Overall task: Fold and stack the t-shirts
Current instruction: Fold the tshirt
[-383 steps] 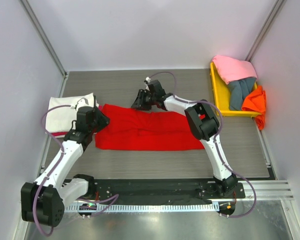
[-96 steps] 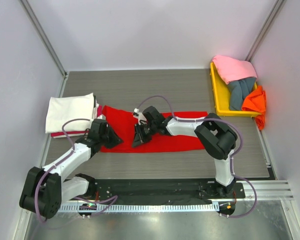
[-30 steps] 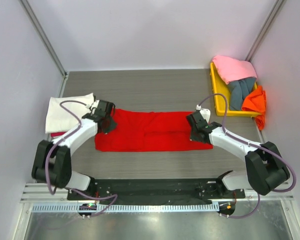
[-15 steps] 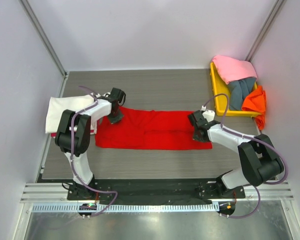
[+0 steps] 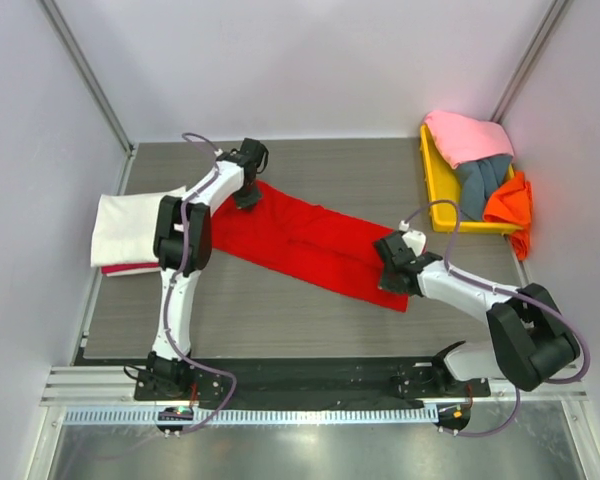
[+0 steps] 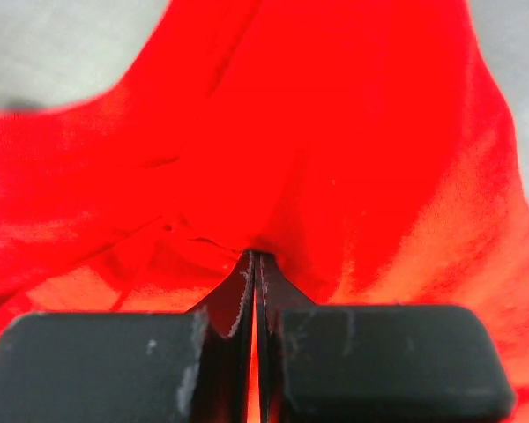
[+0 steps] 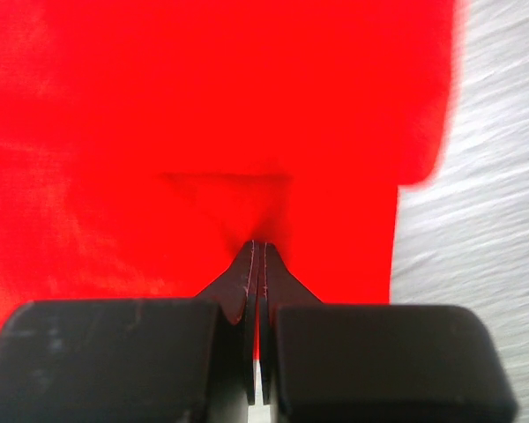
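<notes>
Now the red t-shirt [image 5: 310, 245], folded into a long band, is lying slantwise across the middle of the table [image 5: 380, 170], running from its 11 o'clock end to its 4 o'clock end. The left gripper [image 5: 248, 196] is pinching the 11 o'clock end; in the left wrist view its jaws are pressing fully together with a ridge of red cloth caught between them and the fabric puckering up around the tips. The right gripper [image 5: 391, 277] is holding the 4 o'clock end, close to the short edge, and its fingers [image 7: 238, 291] are likewise clamping tight on a small peak of red cloth, with bare grey tabletop showing just beside the hem.

At the table's 9 o'clock side the cream-white t-shirt [image 5: 130, 225] is lying folded flat, just beside the red one. Over at 2 o'clock the yellow tray [image 5: 432, 190] is holding the pink t-shirt [image 5: 467, 137] at its far end, the grey-blue t-shirt [image 5: 480, 182] nearer, and the orange t-shirt [image 5: 510, 205] spilling over its 3 o'clock rim.
</notes>
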### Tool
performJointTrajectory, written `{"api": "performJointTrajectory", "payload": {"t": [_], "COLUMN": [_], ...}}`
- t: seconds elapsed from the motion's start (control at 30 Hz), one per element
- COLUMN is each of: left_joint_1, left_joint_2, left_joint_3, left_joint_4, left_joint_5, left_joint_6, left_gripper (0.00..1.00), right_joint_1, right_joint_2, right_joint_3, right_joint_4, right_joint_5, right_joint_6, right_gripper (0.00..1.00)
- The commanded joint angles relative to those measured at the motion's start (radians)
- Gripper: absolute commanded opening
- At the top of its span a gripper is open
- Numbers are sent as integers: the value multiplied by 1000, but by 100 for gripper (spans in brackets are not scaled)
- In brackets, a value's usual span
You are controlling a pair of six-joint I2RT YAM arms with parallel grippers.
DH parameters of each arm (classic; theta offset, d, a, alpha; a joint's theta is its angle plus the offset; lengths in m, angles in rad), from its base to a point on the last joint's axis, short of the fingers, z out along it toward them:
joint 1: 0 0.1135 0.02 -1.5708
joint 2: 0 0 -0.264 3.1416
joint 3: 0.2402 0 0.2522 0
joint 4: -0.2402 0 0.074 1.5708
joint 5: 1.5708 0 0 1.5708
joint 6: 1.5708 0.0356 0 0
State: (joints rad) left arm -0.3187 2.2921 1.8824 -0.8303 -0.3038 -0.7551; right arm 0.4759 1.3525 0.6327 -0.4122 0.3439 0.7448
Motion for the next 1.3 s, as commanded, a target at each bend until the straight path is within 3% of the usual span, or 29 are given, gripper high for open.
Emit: {"api": "performJointTrajectory", "payload": {"t": [0.0, 0.13, 0.27, 0.4, 0.5, 0.67, 0.83, 1.07, 1.13, 1.17, 1.27], "left_joint_1": [0, 0, -11, -23, -54, -92, -106, -109, -109, -108, -103], "left_joint_2": [168, 320, 380, 420, 460, 492, 526, 500, 483, 471, 390], "left_joint_3": [133, 378, 474, 503, 583, 593, 595, 592, 592, 593, 584], "left_joint_4": [-33, -49, 5, 111, 140, 282, 382, 451, 497, 516, 540], "left_joint_5": [101, 239, 330, 422, 442, 492, 552, 561, 607, 627, 670], "left_joint_6": [30, 36, -3, -55, -72, -145, -239, -245, -247, -254, -250], "left_gripper": [0, 0, 0, 0, 0, 0, 0, 0, 0, 3, 8], "right_joint_1": [85, 268, 481, 673, 722, 741, 647, 298, 172, 135, -14], "right_joint_2": [-16, 6, 71, 184, 281, 326, 191, -28, -42, -50, -52], "right_joint_3": [-36, -33, 11, 157, 286, 381, 424, 407, 400, 397, 380], "right_joint_4": [-105, -119, -97, -53, -37, 74, 98, 23, 23, 23, 99], "right_joint_5": [-109, -125, -126, -121, -126, -209, -246, -253, -243, -237, -284], "right_joint_6": [51, 198, 326, 369, 341, 257, 136, -50, -90, -122, -165], "right_gripper": [1, 1, 1, 1, 1, 1, 1, 6, 21, 36, 45]}}
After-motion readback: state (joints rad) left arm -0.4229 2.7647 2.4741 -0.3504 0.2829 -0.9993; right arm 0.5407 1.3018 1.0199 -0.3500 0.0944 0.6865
